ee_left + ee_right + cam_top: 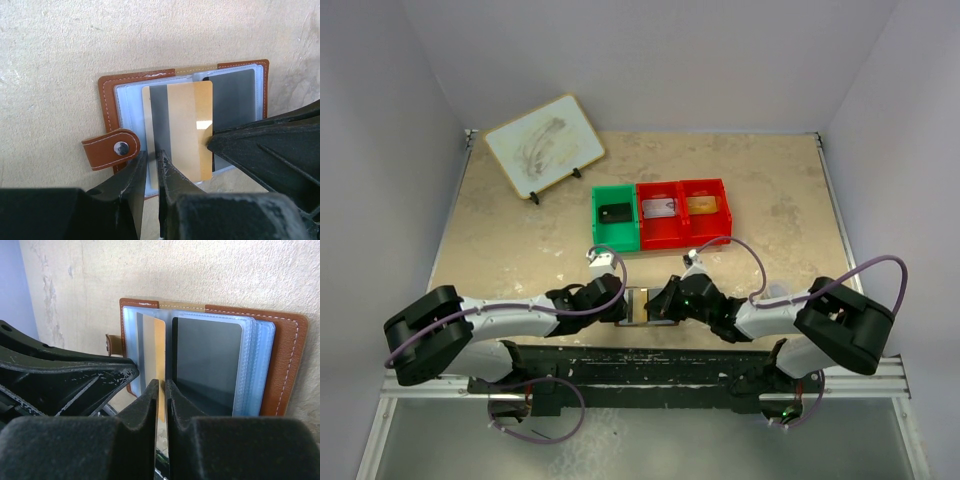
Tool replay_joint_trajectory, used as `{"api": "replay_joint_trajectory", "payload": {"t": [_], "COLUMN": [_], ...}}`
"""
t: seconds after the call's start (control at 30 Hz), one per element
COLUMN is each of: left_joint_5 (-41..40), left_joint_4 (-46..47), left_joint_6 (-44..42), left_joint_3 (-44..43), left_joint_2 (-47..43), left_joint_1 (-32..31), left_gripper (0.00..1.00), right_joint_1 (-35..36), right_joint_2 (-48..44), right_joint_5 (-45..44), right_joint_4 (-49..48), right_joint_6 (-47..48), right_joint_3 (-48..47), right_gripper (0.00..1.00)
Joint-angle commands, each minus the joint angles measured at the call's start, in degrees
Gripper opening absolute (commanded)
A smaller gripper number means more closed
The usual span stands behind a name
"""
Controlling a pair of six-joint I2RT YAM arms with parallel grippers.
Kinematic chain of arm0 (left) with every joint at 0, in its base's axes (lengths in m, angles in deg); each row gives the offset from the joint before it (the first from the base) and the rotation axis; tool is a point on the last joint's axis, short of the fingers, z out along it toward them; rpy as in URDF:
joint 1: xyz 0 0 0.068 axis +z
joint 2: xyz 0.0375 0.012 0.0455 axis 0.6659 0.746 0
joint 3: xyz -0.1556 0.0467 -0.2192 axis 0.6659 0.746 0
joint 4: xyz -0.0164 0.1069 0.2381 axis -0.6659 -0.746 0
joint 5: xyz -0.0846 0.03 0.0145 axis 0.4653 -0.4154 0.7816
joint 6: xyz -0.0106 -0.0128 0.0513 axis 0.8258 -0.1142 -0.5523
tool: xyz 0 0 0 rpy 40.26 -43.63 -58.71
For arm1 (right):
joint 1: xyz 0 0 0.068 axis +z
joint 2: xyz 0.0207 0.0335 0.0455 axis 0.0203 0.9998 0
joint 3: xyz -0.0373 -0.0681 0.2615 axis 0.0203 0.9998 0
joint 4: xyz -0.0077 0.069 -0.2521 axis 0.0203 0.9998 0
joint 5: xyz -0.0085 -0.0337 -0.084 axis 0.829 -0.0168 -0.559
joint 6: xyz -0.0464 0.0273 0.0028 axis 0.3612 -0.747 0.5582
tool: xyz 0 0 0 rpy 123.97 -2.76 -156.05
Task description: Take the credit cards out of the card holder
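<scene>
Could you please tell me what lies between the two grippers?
A gold card, partly out of the card holder, lies between the left gripper and right gripper; the left wrist view shows it best.

My top camera sits high at 6 o'clock, looking toward 12 over the whole table (510, 250). The wrist cameras peer in from 9 and 3 o'clock, facing each other, very close on the card holder (127, 112), which all three views share.
</scene>
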Motion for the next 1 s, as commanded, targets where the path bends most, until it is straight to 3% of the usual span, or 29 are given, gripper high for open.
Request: {"api": "replay_joint_trajectory", "payload": {"t": [0.0, 0.47, 0.77, 0.97], "left_joint_5": [0.7, 1.6, 1.3, 1.2], "left_joint_4": [-1.0, 0.6, 0.6, 0.4], "left_joint_6": [-0.2, -0.6, -0.2, 0.0], "left_joint_3": [1.3, 3.0, 3.5, 3.8], "left_joint_2": [1.9, 1.7, 1.3, 0.9], "left_joint_1": [-0.4, -0.4, -0.4, -0.4], "left_gripper": [0.12, 0.1, 0.09, 0.09], "right_joint_1": [0.4, 0.3, 0.2, 0.3], "right_joint_2": [-0.9, -0.1, 6.4, 9.5], "right_joint_5": [-0.1, -0.7, -1.6, -3.7], "right_joint_4": [-2.9, -6.2, -27.9, -25.8], "right_joint_6": [-1.0, -3.3, -10.0, -6.2], "right_joint_3": [0.6, 2.6, 11.7, 8.6], "right_gripper": [0.14, 0.26, 0.33, 0.37]}}
